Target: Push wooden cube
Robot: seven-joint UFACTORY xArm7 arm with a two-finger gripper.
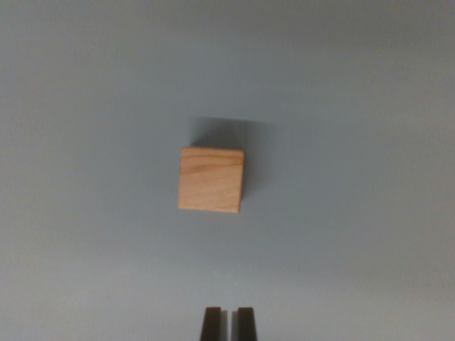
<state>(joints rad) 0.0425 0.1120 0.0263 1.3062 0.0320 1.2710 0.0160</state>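
Wooden cube sits alone on the grey tabletop, near the middle of the wrist view, its shadow falling beyond it. The tool waits below the cube, well apart, fingers nearly together and holding nothing. This looks like the approach step — next it must advance squarely into the cube's near face. No writing is legible.

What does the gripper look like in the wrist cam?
Only the fingertips of the gripper show at the bottom edge: two dark, nearly black, flat-topped rectangular fingers separated by a thin gap. No cables, markings or arm body are visible in this view.
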